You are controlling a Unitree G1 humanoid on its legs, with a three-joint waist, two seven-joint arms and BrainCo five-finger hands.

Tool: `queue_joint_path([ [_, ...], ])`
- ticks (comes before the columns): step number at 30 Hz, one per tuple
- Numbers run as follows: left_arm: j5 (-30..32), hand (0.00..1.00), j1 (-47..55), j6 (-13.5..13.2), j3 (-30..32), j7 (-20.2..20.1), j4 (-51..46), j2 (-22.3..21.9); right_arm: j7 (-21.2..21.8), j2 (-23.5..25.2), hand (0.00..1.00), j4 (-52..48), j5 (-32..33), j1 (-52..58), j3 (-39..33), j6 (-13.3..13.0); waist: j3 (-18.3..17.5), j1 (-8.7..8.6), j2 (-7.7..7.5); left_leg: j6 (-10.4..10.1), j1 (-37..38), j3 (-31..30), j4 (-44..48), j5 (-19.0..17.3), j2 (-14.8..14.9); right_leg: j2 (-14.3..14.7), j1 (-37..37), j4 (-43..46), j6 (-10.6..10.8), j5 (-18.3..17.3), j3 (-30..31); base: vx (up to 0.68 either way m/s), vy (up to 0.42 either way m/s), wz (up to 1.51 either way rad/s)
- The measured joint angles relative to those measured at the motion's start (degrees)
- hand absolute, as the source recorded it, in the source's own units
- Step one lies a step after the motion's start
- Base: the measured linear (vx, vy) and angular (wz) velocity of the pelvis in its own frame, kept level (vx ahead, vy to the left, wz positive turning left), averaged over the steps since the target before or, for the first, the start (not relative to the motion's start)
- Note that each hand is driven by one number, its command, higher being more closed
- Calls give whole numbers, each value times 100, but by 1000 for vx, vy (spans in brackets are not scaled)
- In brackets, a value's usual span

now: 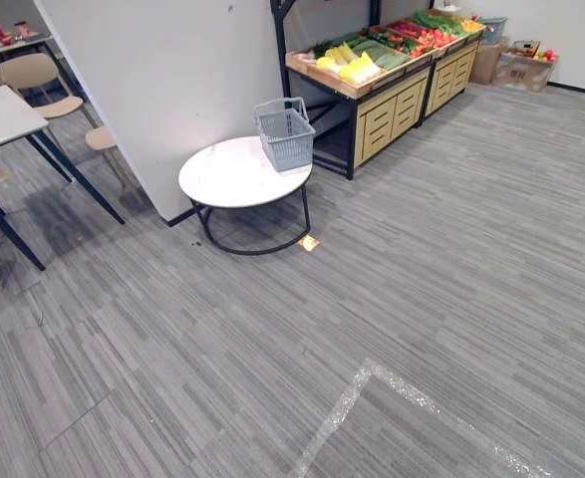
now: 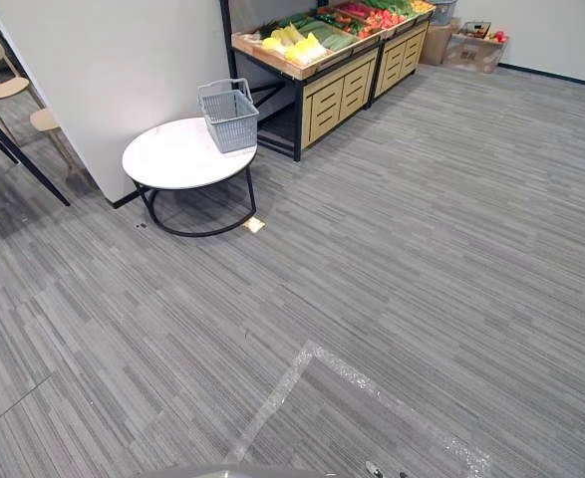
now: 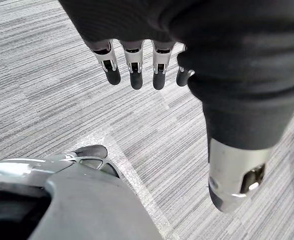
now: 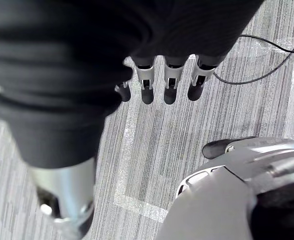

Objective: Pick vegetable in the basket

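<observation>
The left hand (image 3: 135, 62) and right hand (image 4: 170, 82) are held over the grey striped carpet floor (image 1: 422, 299), fingers (image 3: 159, 75) straight, nothing gripped. Towards 11 o'clock, a grey plastic mesh basket (image 1: 285, 133) is set at a round white tabletop's (image 1: 227, 174) 1 o'clock edge. Beyond, yellow, green and red vegetables (image 1: 372, 50) are laid on a wooden stand (image 1: 392, 105).

You see the basket (image 1: 285, 132) on the table (image 1: 227, 177), at its far right edge. The table stands just before the wall (image 1: 162, 80). Behind and right of the table runs the stand (image 1: 392, 100), with vegetables (image 1: 372, 50) on top. Chairs (image 1: 35, 75) sit far left, past the wall. Tape (image 1: 337, 413) lies nearest you.
</observation>
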Motion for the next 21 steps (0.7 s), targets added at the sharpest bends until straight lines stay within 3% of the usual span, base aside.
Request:
queue_joint_path([
  [6, 1, 0, -28, -1, -133, 0, 4, 42, -9, -8, 0, 108, -10, -114, -51, -42, 95, -17, -11, -88, 81, -15, -1, -2, 16, 31, 158, -114, 6, 3, -126, 47, -36, 3],
  [7, 6, 0, -55, -1, -182, 7, 4, 56, -9, -4, 0, 112, -19, -130, -73, -48, 82, -17, 43, -112, 81, -15, -1, 12, 17, 32, 162, -119, 6, 3, -127, 0, -31, 3],
  [9, 12, 0, -92, -3, -231, 22, 3, 62, -11, 8, 0, 120, -169, -157, -158, -48, 142, -17, -33, -117, 77, -17, -5, 15, 21, 37, 159, -123, 7, 3, -131, -12, -15, 0],
  [10, 20, 0, -103, -3, -232, 23, 4, 69, -12, 10, 0, 125, -225, -192, -174, -48, 135, -27, 26, -117, 80, -20, -5, 15, 26, 42, 163, -124, 7, 3, -135, 0, 0, 0],
  [21, 130, 0, -185, -5, -460, 11, 62, 132, 0, -11, 0, 156, -257, -219, -139, -64, 210, -28, -10, -111, 65, -25, -10, 15, 10, 40, 163, -189, 49, 80, -145, -20, -7, 0],
])
